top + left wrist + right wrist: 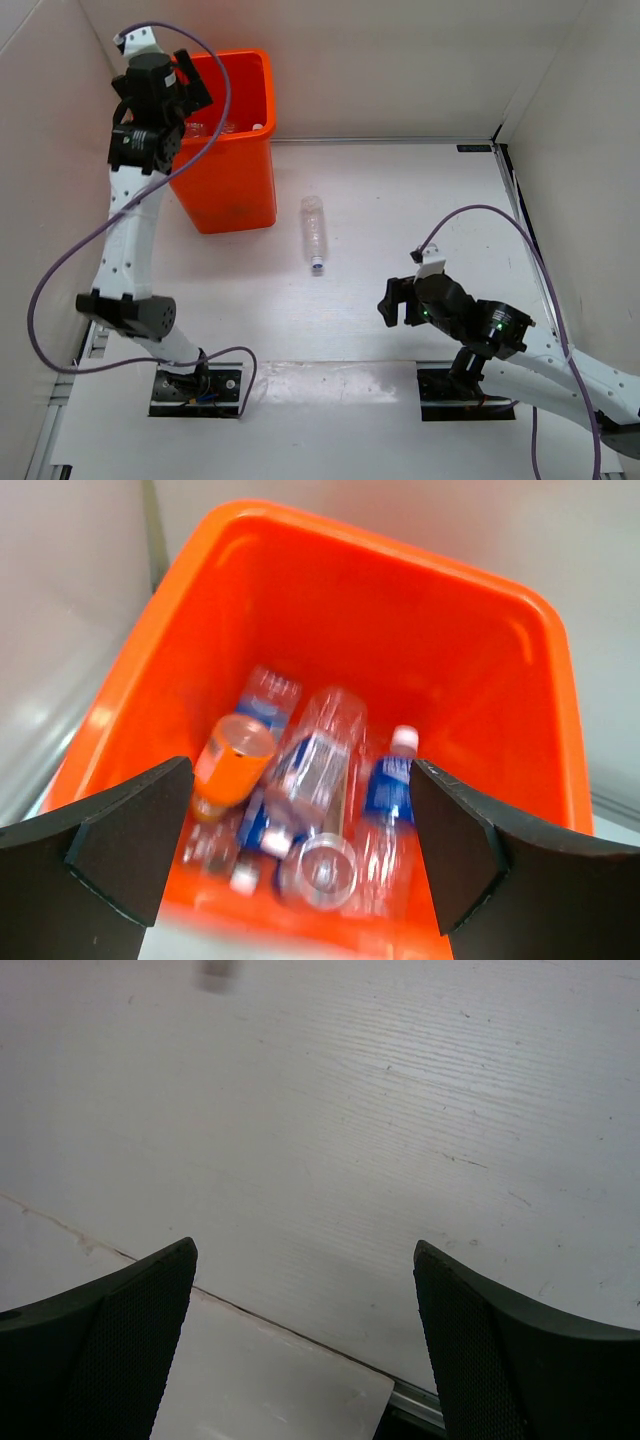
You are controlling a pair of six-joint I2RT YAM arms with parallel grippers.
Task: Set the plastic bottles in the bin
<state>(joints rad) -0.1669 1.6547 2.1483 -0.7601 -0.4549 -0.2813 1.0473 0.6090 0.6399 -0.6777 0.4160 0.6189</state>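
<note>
The orange bin (235, 175) stands at the back left. My left gripper (192, 92) hovers over its opening, open and empty. In the left wrist view (300, 850) I look down into the bin (400, 630), which holds several plastic bottles: one with orange liquid (232, 760), a blue-labelled one (390, 785), a clear one (318, 765) and a blurred clear one (320, 872). One more clear bottle (315, 232) lies on the table right of the bin, cap toward me. My right gripper (392, 300) is open and empty, low over the table (305, 1340), near and right of that bottle.
White walls enclose the table on the left, back and right. A seam and a metal rail (415, 1400) run along the near table edge under my right gripper. A small blurred brownish-grey thing (215, 970) shows at the top of the right wrist view.
</note>
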